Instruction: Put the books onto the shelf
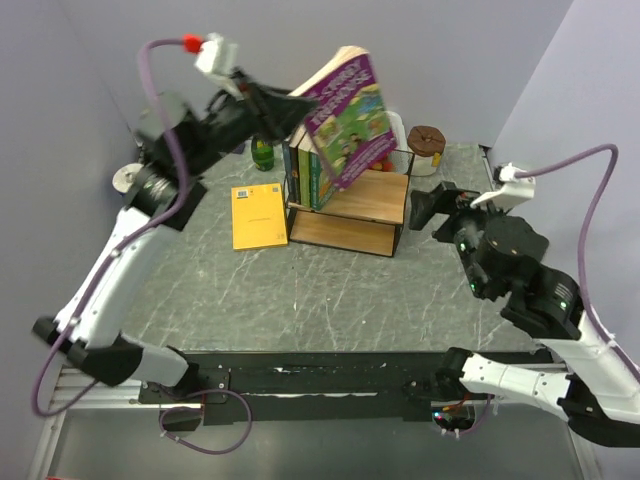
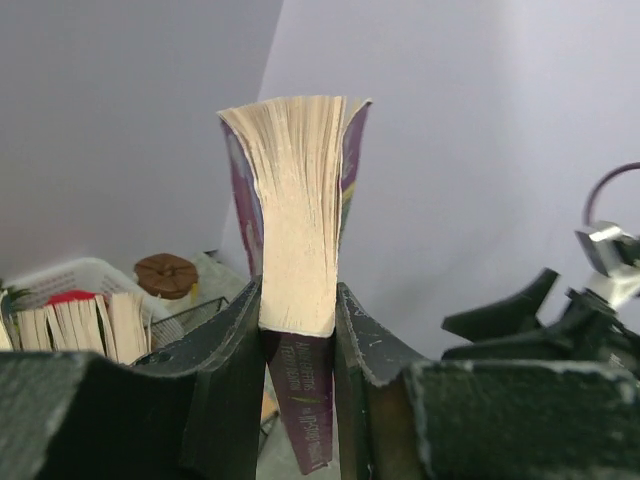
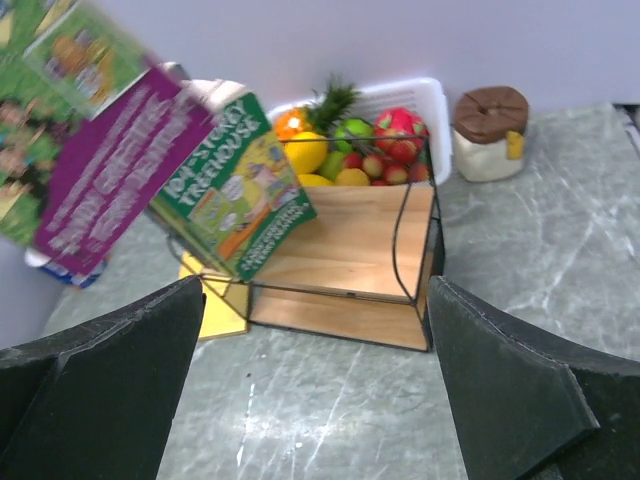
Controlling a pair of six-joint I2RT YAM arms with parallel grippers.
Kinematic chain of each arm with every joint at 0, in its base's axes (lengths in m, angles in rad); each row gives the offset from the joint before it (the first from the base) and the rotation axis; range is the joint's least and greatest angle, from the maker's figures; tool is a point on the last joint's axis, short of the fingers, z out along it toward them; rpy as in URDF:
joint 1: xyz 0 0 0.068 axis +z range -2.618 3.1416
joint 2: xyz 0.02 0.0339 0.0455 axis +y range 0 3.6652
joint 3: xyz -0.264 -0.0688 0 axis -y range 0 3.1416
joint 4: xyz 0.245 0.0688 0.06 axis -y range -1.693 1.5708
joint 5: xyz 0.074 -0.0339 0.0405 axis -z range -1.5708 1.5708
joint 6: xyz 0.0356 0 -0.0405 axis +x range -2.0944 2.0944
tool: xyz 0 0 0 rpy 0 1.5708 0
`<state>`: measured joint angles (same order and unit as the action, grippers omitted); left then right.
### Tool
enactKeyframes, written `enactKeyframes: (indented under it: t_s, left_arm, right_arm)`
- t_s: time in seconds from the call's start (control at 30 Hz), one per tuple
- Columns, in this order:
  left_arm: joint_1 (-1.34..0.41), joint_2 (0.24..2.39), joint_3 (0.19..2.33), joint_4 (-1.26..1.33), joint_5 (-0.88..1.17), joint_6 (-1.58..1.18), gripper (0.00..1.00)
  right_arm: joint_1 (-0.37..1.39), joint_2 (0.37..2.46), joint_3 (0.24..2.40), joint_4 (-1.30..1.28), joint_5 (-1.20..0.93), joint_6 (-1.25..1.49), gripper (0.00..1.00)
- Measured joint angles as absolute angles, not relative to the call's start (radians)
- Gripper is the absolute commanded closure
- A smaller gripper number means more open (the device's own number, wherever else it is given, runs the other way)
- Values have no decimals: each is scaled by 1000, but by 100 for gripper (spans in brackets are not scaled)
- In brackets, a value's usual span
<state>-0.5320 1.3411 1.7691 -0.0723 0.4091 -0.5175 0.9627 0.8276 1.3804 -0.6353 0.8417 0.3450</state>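
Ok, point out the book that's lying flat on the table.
The yellow book, left of the shelf. The shelved books stand upright, and the left gripper holds the purple book in the air.

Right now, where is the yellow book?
In the top view the yellow book lies flat on the table, left of centre, just left of the shelf and in front of the green bottle.

Between right gripper and shelf: bare tabletop, then the black frame bars. Below left gripper, its clamped purple book overhangs standing books packing shelf's left end; board right of them lies open. Fruit basket, jar crowd beyond shelf.
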Motion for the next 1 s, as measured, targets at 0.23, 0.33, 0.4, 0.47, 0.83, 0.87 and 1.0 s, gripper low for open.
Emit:
enactKeyframes:
  t_s: [0.23, 0.33, 0.4, 0.47, 0.83, 0.87, 1.0]
  left_arm:
    - [-725, 1492, 1907, -205, 155, -350, 99]
    - [-772, 1505, 1886, -215, 56, -297, 99]
    - [-794, 1523, 1885, -215, 1, -265, 99]
    - [-810, 1546, 1879, -204, -34, -239, 99]
    - [-819, 1663, 1755, -121, -121, -141, 99]
    - [-819, 1663, 1724, -98, -134, -133, 99]
    - [-819, 1663, 1621, 5, -191, -99, 99]
  right_arm:
    - [884, 891, 1348, -632, 793, 384, 1]
    - [855, 898, 1305, -638, 779, 402, 1]
    - [833, 894, 1281, -641, 768, 415, 1]
    - [813, 886, 1259, -641, 757, 428, 1]
    - [711, 901, 1187, -622, 715, 461, 1]
    - [697, 912, 1185, -614, 712, 466, 1]
    - [647, 957, 1172, -580, 702, 489, 1]
